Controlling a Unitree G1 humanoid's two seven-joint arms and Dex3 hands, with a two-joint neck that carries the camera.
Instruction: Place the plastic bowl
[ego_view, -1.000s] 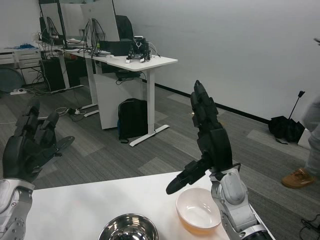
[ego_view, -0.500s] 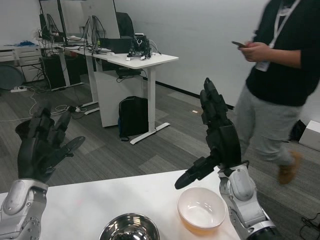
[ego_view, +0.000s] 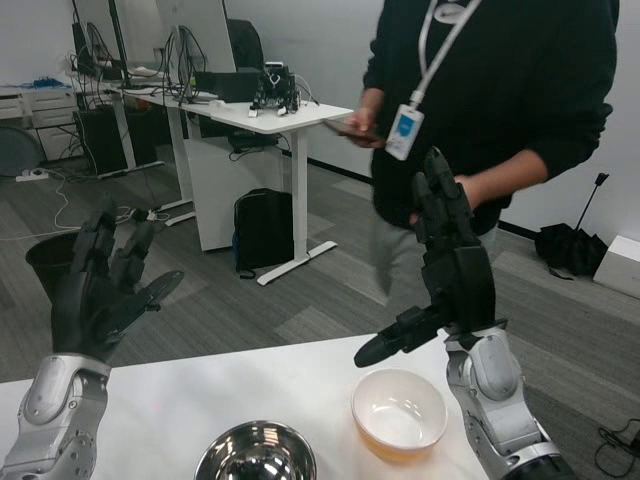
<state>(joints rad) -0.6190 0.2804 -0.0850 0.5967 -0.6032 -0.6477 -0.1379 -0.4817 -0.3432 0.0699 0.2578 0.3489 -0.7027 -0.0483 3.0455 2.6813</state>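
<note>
A cream plastic bowl (ego_view: 399, 412) sits upright on the white table (ego_view: 200, 395) at the right, empty. My right hand (ego_view: 445, 270) is raised above and just right of it, fingers spread and pointing up, holding nothing. My left hand (ego_view: 103, 290) is lifted at the left over the table's far edge, fingers apart, also empty. Neither hand touches the bowl.
A steel bowl (ego_view: 256, 455) stands at the table's near edge, left of the plastic bowl. A person (ego_view: 490, 120) in a black top with a lanyard stands just beyond the table behind my right hand, holding a phone. Desks and a backpack lie further back.
The person has walked left, now standing right behind my right hand. Both hands have risen slightly and stay spread. The bowls have not moved.
</note>
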